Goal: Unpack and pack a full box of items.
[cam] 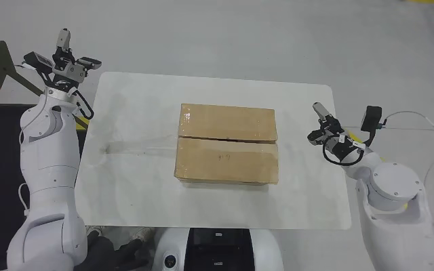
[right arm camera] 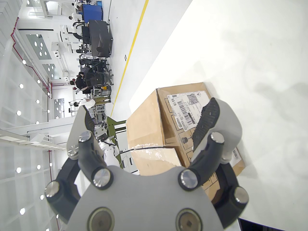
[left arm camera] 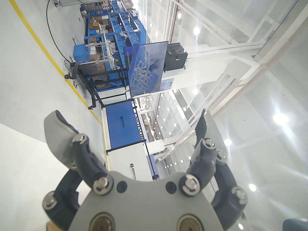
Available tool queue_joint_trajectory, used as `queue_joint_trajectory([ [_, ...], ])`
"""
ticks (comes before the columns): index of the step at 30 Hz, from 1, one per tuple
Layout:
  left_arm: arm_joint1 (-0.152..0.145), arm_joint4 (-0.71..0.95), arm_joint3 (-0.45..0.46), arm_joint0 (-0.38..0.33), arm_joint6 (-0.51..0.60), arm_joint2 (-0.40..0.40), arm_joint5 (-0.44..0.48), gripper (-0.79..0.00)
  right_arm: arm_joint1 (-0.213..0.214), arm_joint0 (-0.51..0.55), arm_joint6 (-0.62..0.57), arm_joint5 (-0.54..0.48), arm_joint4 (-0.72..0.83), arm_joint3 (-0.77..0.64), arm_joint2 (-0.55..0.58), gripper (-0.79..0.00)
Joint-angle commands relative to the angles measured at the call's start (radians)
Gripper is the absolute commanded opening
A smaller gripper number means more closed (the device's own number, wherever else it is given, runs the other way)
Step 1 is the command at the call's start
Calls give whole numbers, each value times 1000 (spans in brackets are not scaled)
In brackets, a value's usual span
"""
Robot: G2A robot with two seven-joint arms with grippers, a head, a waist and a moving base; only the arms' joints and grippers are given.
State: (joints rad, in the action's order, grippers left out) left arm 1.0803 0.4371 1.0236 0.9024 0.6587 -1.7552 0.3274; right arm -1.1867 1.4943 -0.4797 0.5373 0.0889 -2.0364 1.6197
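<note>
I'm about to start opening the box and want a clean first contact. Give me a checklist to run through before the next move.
1. Box lying flat in the middle of the table: ok.
2. Box top open: not ok. It is shut, with no tape over the seam.
3. Left hand open and empty: ok.
4. Right hand open and empty: ok.
5. Hands aimed at the box: right ok; left not ok, as it points out into the room.
6. What is inside the box: cannot tell.

Box on table, central; left arm off far-left corner, right arm at right edge
</note>
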Motion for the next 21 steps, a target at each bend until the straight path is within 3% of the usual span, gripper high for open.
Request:
queue_joint_trajectory([
  [1, 0, 0, 0, 0, 0, 0, 0, 0, 0, 0, 0, 0, 0, 0, 0, 0],
  [13, 0, 0, 0, 0, 0, 0, 0, 0, -1, 3, -4, -10, 12, 6, -3, 0],
  [21, 0, 0, 0, 0, 0, 0, 0, 0, 18, 20, -179, -116, -61, 31, -32, 0],
])
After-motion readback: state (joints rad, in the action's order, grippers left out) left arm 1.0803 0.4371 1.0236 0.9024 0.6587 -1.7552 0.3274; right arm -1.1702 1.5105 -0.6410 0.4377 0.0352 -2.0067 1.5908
